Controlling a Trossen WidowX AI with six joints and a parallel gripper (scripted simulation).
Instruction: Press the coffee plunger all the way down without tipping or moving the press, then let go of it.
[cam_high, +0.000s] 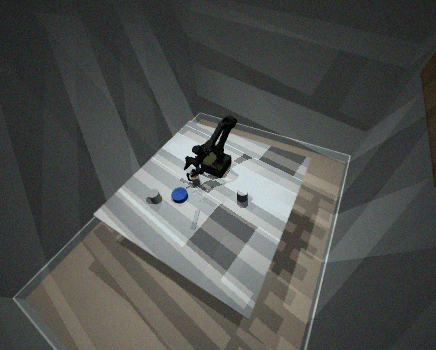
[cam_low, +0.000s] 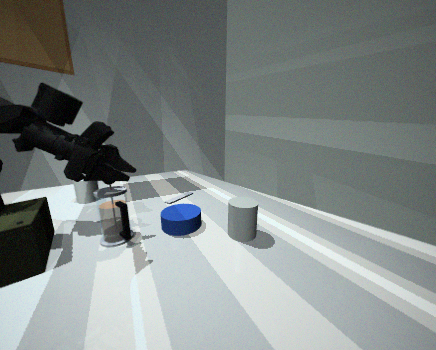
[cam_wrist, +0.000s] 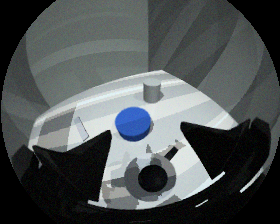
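Observation:
The coffee press (cam_high: 194, 178) (cam_low: 107, 222) stands upright, a clear glass with brownish contents and a black handle (cam_low: 123, 220) (cam_wrist: 171, 152). Its round lid (cam_low: 103, 193) (cam_wrist: 131, 178) has a thin rod rising a little above it in the exterior view. The black plunger knob (cam_wrist: 152, 178) shows over the lid in the wrist view; in the exterior view it is hard to tell from the dark fingers. My gripper (cam_high: 189, 171) (cam_low: 130, 174) (cam_wrist: 147, 130) is wide open and empty above the press. In the wrist view the knob lies between the spread fingers, touching neither.
A blue disc (cam_high: 179, 195) (cam_low: 181, 220) (cam_wrist: 133, 123) lies beside the press, with a grey cylinder (cam_high: 154, 196) (cam_low: 243, 220) (cam_wrist: 152, 91) beyond it. Another cylinder (cam_high: 242, 196) (cam_low: 86, 192) stands on the press's other side. A thin flat strip (cam_high: 195, 219) (cam_low: 179, 197) (cam_wrist: 81, 128) lies on the table.

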